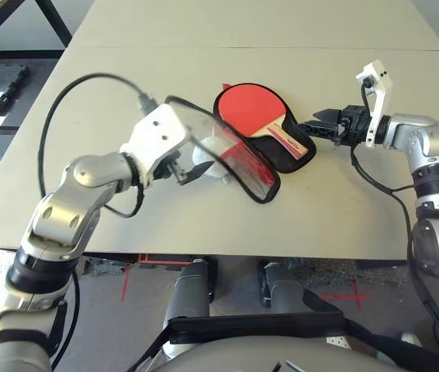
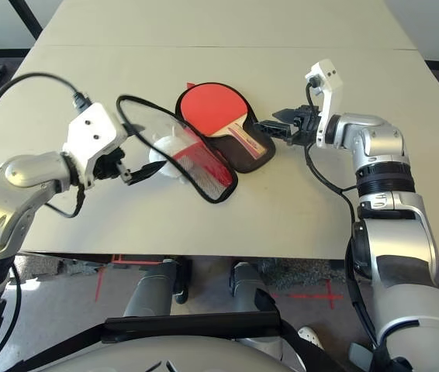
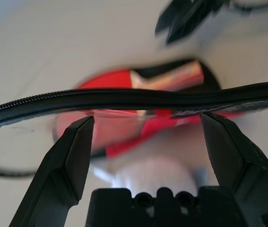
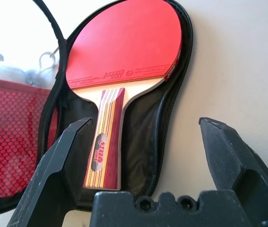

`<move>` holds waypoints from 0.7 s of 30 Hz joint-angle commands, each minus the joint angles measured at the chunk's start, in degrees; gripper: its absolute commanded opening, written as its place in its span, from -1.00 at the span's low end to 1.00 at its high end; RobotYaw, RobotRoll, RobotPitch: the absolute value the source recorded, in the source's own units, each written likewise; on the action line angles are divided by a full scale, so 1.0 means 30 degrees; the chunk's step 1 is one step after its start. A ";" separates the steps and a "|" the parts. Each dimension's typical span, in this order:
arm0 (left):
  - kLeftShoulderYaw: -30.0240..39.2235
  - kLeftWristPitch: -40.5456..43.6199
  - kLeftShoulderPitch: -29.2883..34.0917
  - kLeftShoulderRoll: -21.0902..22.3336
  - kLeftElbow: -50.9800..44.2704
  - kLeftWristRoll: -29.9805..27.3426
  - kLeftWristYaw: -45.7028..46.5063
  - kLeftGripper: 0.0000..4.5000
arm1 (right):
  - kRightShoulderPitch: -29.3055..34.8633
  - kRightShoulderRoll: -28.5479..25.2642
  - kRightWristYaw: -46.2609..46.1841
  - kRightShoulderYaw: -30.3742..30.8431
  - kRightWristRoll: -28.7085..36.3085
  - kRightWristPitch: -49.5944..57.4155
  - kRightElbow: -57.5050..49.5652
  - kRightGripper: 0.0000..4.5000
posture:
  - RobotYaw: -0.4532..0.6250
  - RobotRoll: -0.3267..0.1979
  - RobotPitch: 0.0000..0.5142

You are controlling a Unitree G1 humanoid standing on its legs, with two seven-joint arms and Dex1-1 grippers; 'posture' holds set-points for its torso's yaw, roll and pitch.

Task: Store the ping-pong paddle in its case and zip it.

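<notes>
Two hands hover over the pale worktop (image 1: 343,209), both with fingers spread and holding nothing. Taking the case (image 1: 301,151) as landmark: it lies unzipped near the middle of the worktop, its black-lined lower half flat on the surface and its lid half (image 1: 239,159), red with black zipper edging, swung open toward the robot's left and standing tilted up off the worktop.

Nearest the robot, the left hand (image 2: 130,174) sits just beside the raised lid, on its left side, pointing across at it. In the left wrist view the lid's zipper edge (image 3: 134,97) runs across just past the two fingertips (image 3: 79,137); whether they touch it I cannot tell. A soft white lump (image 2: 165,163) lies under the lid, between the left hand and the case's lower half.

Further out, the paddle (image 4: 124,45) lies red face up inside the lined half of the case, round head at the far end, striped wooden handle (image 4: 104,137) pointing toward the narrow end of the case on the robot's right.

Beyond that narrow end, the right hand (image 1: 324,124) hangs just beside the case, apart from it, aimed along the handle with its fingers (image 4: 60,156) wide.
</notes>
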 commanded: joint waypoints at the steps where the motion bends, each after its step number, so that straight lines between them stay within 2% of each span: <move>1: -0.2017 -0.1290 -0.1211 -0.3079 0.2501 0.1295 0.1587 1.00 | -0.0105 -0.0586 0.0942 0.0027 -0.0063 -0.0206 0.0347 0.99 | 0.18 0.25 -0.21; 4: -0.2836 -0.2565 -0.1570 -0.5192 0.4895 0.2212 0.2407 1.00 | -0.0479 -0.0852 0.1841 -0.0292 0.0405 0.0395 0.0893 0.99 | 0.15 0.25 -0.21; 6: -0.2857 -0.3333 -0.1469 -0.5990 0.6246 0.2578 0.2754 1.00 | -0.0649 -0.1031 0.2071 -0.0657 0.0635 0.0295 0.1333 0.99 | 0.12 0.25 -0.20; 9: -0.2509 -0.3835 -0.0980 -0.5501 0.6687 0.2877 0.2290 1.00 | -0.0682 -0.1510 0.2402 -0.0689 0.0540 0.0370 0.1765 0.99 | 0.12 0.25 -0.18; 15: -0.1125 -0.4138 0.0145 -0.3304 0.5917 0.2903 0.1633 1.00 | -0.0730 -0.1681 0.2362 -0.0882 0.0508 0.0243 0.2300 0.99 | 0.10 0.25 -0.18; 18: -0.0076 -0.3708 0.0667 -0.2817 0.5436 0.2524 0.1747 1.00 | -0.0676 -0.1602 0.2368 -0.0927 0.0621 0.0332 0.2203 0.99 | 0.10 0.25 -0.18; 21: -0.0122 -0.4580 0.0764 -0.2482 0.5995 0.3195 0.1653 1.00 | -0.0714 -0.1497 0.2242 -0.0996 0.0642 0.0238 0.2360 0.99 | 0.10 0.25 -0.19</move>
